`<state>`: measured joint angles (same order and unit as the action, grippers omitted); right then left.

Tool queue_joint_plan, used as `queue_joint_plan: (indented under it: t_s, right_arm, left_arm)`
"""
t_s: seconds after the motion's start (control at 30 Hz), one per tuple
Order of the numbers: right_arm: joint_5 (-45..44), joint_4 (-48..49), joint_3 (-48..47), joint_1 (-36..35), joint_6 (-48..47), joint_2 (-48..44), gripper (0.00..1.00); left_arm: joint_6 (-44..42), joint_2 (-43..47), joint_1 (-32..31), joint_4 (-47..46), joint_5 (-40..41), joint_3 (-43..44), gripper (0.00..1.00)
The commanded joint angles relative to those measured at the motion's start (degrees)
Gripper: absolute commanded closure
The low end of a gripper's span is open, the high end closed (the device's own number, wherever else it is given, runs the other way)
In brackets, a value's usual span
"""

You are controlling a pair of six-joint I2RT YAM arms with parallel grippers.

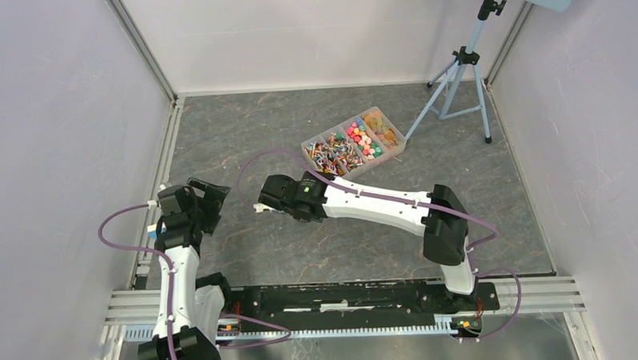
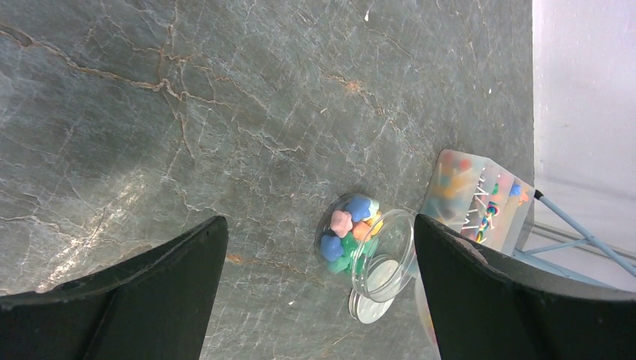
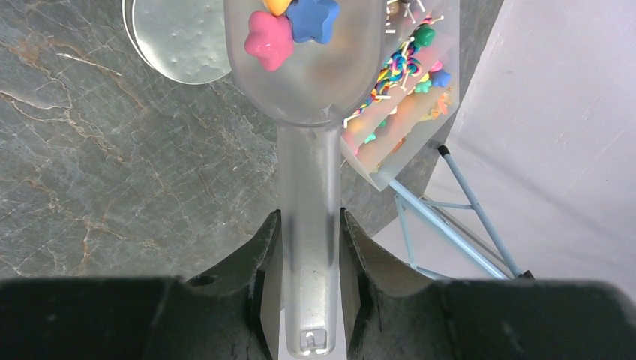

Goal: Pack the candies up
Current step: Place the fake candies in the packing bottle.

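Observation:
Candies (image 1: pixel 354 140) in many colours fill a clear four-part tray (image 1: pixel 397 149) at the back of the table. My right gripper (image 3: pixel 309 217) is shut on the handle of a translucent scoop (image 3: pixel 307 172). Its bowl holds pink, blue and orange candies (image 3: pixel 289 30). A clear jar (image 2: pixel 360 240) with several candies (image 2: pixel 346 232) inside appears tilted on the table, over a round grey lid (image 2: pixel 369 309). My left gripper (image 2: pixel 321 221) is open and empty, above and short of the jar. In the top view my right gripper (image 1: pixel 262 204) hides the jar, and my left gripper (image 1: pixel 208 201) is to its left.
The tray also shows in the left wrist view (image 2: pixel 480 199) and the right wrist view (image 3: pixel 409 105); the lid is in the right wrist view (image 3: pixel 176 41). A blue tripod (image 1: pixel 456 79) stands at the back right. Grey walls enclose the table on three sides.

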<state>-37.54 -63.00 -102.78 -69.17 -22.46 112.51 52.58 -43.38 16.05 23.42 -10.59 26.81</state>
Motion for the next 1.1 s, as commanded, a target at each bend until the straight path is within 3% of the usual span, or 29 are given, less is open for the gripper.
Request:
queue_joint_plan:
  t_s: [0.0,1.07]
  right_arm:
    - [-3.9,1.4,-1.0,-0.8,-1.2,0.4,1.00]
    - [-9.5,3.6,-0.1,-2.9,-4.1,2.7,1.00]
  left_arm:
    - [-0.6,0.4,0.5,-2.0,0.2,0.0,0.01]
    - [0.7,-0.4,0.5,-3.8,-0.7,-0.8,0.02]
